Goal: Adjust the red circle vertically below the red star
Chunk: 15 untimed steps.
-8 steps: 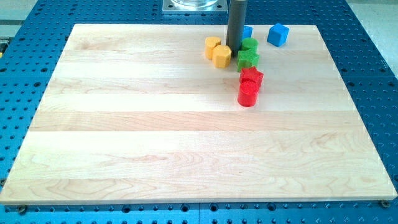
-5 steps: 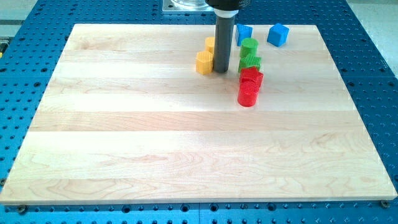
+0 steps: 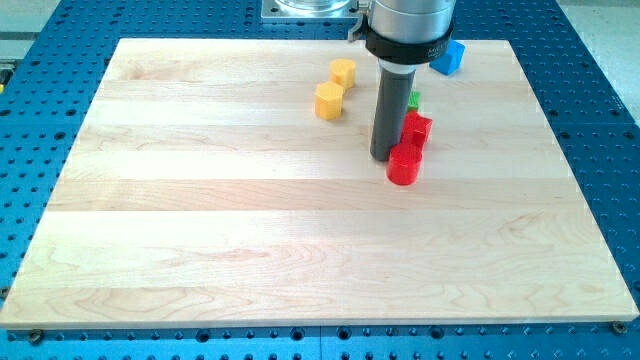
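Observation:
The red circle (image 3: 404,167) lies on the wooden board (image 3: 250,230), right of centre in the upper half. The red star (image 3: 417,128) sits just above it and slightly to the right, touching or nearly touching it. My tip (image 3: 383,157) stands right against the red circle's upper left side and left of the red star. The rod hides most of the green blocks; only a green sliver (image 3: 413,99) shows above the star.
Two yellow blocks lie to the left of the rod: one (image 3: 343,72) higher, one (image 3: 328,101) lower left. A blue cube (image 3: 452,56) sits near the board's top edge, partly behind the arm. The blue perforated table surrounds the board.
My tip moved down and right, from beside the yellow blocks to the red circle's upper left. The red circle shifted slightly down and right. The rod now covers the green blocks and one blue block.

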### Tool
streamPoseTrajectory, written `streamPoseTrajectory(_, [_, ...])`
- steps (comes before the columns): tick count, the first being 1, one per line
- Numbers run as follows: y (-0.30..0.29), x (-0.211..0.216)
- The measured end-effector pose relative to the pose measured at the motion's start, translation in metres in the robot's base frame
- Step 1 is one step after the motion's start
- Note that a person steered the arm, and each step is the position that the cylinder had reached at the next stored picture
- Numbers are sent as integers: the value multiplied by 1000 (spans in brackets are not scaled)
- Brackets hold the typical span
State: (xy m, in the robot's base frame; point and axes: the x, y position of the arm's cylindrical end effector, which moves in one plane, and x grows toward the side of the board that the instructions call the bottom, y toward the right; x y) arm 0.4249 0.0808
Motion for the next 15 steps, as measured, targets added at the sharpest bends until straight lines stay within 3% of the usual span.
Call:
streamPoseTrajectory(1, [-22, 6])
streamPoseTrajectory(2, [-44, 53])
streamPoseTrajectory(6, [10, 58])
streamPoseTrajectory(7, [20, 40])
streamPoseTrajectory(8, [12, 49])
streamPoseTrajectory(9, [-30, 67])
streamPoseTrajectory(10, [31, 76])
streamPoseTrajectory(11, [77, 36])
streamPoseTrajectory(12, [76, -4])
streamPoseTrajectory(13, [65, -3])
streamPoseTrajectory(15, [74, 38])
